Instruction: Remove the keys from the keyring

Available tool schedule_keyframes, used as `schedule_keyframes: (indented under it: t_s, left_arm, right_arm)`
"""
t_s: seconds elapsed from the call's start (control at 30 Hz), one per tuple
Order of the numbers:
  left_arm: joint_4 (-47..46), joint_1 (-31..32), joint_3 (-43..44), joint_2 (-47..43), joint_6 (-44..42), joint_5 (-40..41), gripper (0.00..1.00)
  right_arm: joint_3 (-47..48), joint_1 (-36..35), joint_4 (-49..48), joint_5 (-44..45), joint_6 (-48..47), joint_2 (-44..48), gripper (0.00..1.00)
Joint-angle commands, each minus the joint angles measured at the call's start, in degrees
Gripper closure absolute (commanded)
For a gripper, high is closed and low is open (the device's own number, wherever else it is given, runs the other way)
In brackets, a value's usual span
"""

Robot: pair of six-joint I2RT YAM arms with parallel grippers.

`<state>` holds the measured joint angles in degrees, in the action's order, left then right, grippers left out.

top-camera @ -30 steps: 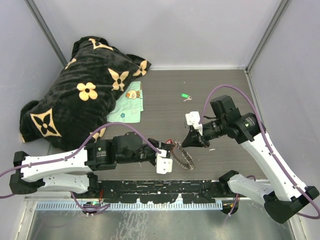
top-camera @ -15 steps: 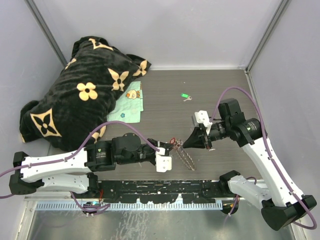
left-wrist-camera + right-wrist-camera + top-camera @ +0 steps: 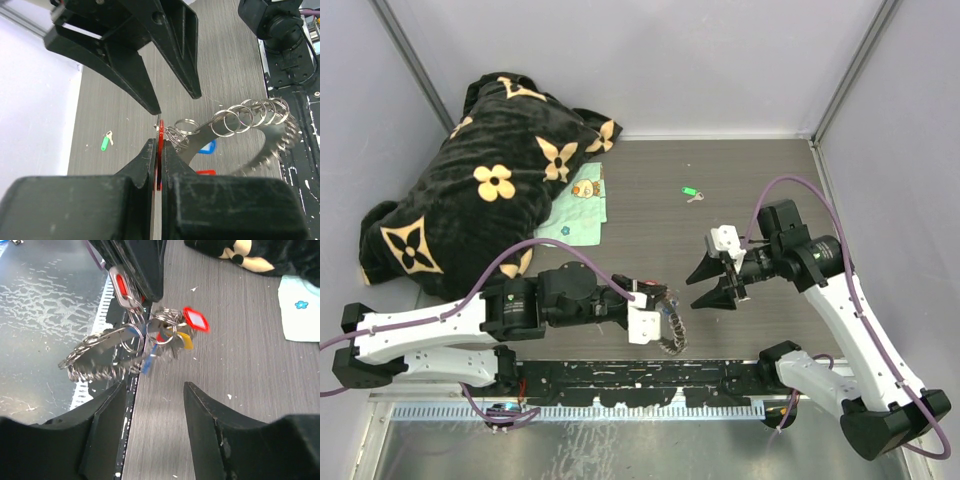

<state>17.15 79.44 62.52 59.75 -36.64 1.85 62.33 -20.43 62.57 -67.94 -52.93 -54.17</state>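
My left gripper is shut on a red key tag, edge-on between its fingers. From that tag the keyring hangs blurred over the table's front edge, a dark bumpy ring threaded with small silver rings. The keys dangle in a bunch off it: a red tag, a yellow one and a blue one. Just right of the bunch my right gripper stands open with nothing between its fingers. A green-tagged key lies alone on the table further back.
A black blanket with cream flowers fills the back left, with a pale green cloth beside it. The black mounting rail runs along the near edge, right below the hanging keyring. Grey walls close in three sides.
My right gripper has opened, let go of the bunch and drawn slightly back to the right. The keyring has swung down toward the front edge, hanging from my left gripper.
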Motion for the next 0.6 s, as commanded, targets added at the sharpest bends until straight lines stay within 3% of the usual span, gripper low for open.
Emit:
schedule_keyframes:
  t_s: [0.0,0.23,0.57]
  left_arm:
    - [-2.28,0.19,2.61,-1.9,1.67,-1.16,1.0]
    - [-3.14,0.17,1.98,-2.31,2.61,-2.17,1.0]
    - [-4.92,0.19,1.81,-1.46,3.27,-3.18,1.0]
  right_arm:
    - [6.13,0.15,5.58,-0.36,-5.42,-1.3,0.44]
    - [11.05,-0.61,3.68,-2.42,-2.59,-3.65,0.42]
    - [6.73,-4.96,-8.08,-2.54,9.54,-2.85,0.61]
